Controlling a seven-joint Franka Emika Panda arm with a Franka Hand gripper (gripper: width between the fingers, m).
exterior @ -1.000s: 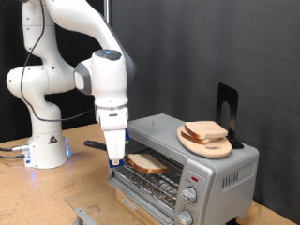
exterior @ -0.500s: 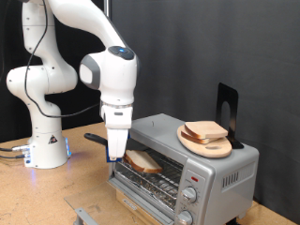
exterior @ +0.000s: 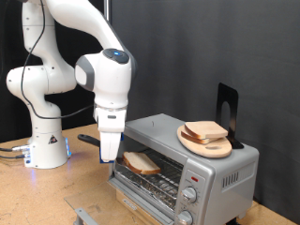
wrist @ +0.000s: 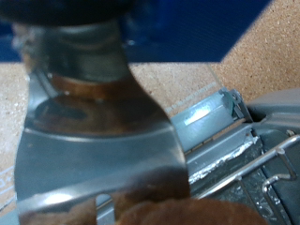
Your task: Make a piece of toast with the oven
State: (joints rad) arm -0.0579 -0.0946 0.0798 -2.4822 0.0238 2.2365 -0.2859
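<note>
gripper (exterior: 109, 155) just left of the oven (exterior: 187, 159) opening, fingers holding a spatula, piece of toast (exterior: 142, 162) on the wire rack (exterior: 155, 183), two more slices on round board (exterior: 208, 143) on top

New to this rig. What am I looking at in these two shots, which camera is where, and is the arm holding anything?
The white machine is a Franka Panda arm; its gripper hangs at the front of the oven, on the exterior view's left. That exterior view comes from a camera off the arm. A piece of toast lies on the rack inside the open oven. On the oven's roof sits a round wooden board carrying two more slices. The blurry wrist view comes from a camera on the hand: a metal spatula blade fills it, with the oven's edge beyond. The wrist view shows the spatula held between the fingers.
</note>
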